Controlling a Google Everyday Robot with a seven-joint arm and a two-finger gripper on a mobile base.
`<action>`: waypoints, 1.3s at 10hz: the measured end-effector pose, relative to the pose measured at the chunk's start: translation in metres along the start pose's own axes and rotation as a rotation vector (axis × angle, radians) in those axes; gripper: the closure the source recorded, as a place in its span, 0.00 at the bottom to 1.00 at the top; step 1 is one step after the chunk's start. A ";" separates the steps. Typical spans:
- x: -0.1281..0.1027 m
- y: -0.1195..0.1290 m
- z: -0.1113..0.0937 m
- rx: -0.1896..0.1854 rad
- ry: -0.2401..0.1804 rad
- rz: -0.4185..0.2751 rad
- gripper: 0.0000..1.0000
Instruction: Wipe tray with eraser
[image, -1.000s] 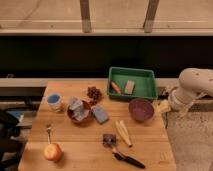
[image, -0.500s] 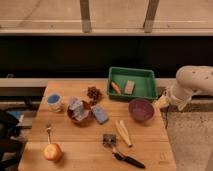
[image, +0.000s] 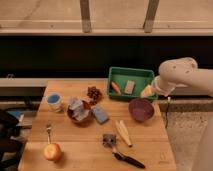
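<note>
The green tray (image: 141, 78) stands at the back right of the wooden table. The tan eraser (image: 129, 87) lies flat inside it, near the middle. A slim orange piece (image: 115, 87) lies to its left in the tray. My gripper (image: 148, 91) is at the tray's right front corner, at the end of the white arm (image: 176, 75) that reaches in from the right. It is a little to the right of the eraser and apart from it. A yellowish shape shows at the gripper's tip.
A purple bowl (image: 141, 109) sits just in front of the tray, below the gripper. A blue block (image: 100, 114), a bowl of wrappers (image: 78, 110), a brown cluster (image: 93, 92), a blue cup (image: 53, 100), an apple (image: 52, 151), pale sticks (image: 123, 133) and a black-handled tool (image: 124, 157) lie on the table.
The arm has swung left and a little up, bringing the gripper from beside the table to the tray's right front corner. The objects have not moved.
</note>
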 end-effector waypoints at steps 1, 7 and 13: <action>-0.013 0.016 0.003 -0.009 -0.006 -0.030 0.24; -0.029 0.036 0.006 -0.017 -0.014 -0.062 0.24; -0.075 0.061 0.059 -0.083 -0.029 -0.045 0.24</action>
